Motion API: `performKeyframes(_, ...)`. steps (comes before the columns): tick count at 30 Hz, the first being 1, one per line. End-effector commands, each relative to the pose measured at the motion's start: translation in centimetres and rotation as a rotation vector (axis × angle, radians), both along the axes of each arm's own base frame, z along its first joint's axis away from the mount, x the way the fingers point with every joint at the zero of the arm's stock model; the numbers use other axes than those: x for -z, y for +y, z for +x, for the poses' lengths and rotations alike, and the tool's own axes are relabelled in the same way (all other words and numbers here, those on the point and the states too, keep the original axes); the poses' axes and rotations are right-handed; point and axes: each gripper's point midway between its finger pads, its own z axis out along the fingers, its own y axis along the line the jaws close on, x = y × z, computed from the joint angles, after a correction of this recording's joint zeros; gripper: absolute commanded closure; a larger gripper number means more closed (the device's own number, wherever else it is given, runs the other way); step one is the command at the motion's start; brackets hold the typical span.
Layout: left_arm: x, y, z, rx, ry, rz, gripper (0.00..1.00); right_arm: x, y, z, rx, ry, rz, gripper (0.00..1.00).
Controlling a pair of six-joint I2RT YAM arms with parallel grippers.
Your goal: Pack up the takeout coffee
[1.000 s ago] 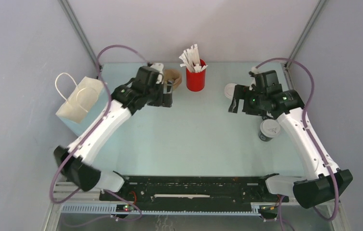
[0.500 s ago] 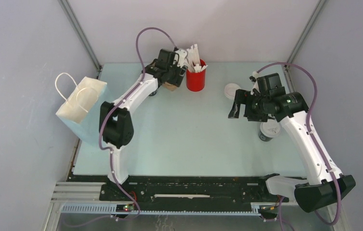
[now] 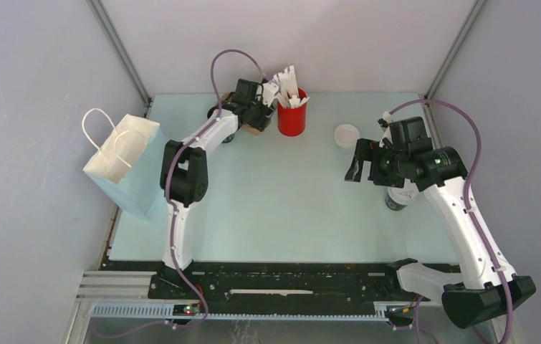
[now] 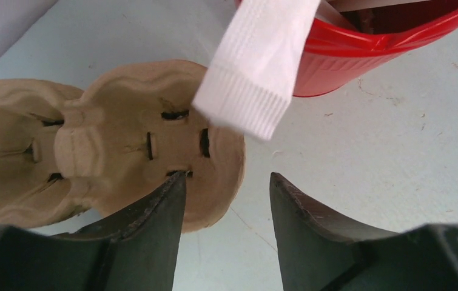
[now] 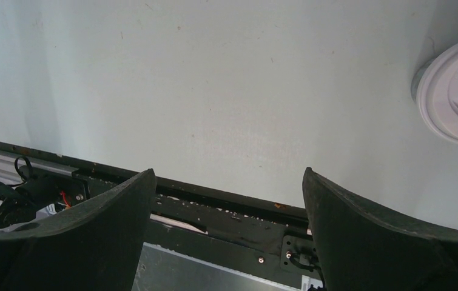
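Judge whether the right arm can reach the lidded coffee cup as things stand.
Probably yes: the lidded coffee cup stands close to the right gripper, which is open and empty, and nothing lies between them.

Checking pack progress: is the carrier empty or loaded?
Empty. The left wrist view shows the carrier with no cup in it; the coffee stands well apart, at right.
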Motion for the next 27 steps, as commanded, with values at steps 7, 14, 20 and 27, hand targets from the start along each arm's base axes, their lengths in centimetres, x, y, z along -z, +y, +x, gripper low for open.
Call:
performKeyframes(7, -2.4, -1.9, 2.8, 0.041, -0.085, -0.063, 0.49, -0.4, -0.5, -0.1, 0.011, -0.034, -0.015, 0.01)
performKeyframes(14, -1.2, -1.8, 2.8, 0.021, -0.052, -0.075, 0.50, -0.3, -0.4, 0.0, 0.005, -0.032, -0.013, 0.01)
performKeyframes(20, -1.4, -1.6, 3.2, 0.007, -0.025, -0.148, 0.56, -0.1, -0.5, -0.1, -0.004, -0.030, -0.023, 0.01)
performKeyframes(27, -1.1, -1.7, 3.3, 0.003, 0.000, -0.192, 0.60, -0.1, -0.5, -0.3, -0.007, -0.033, -0.023, 0.01)
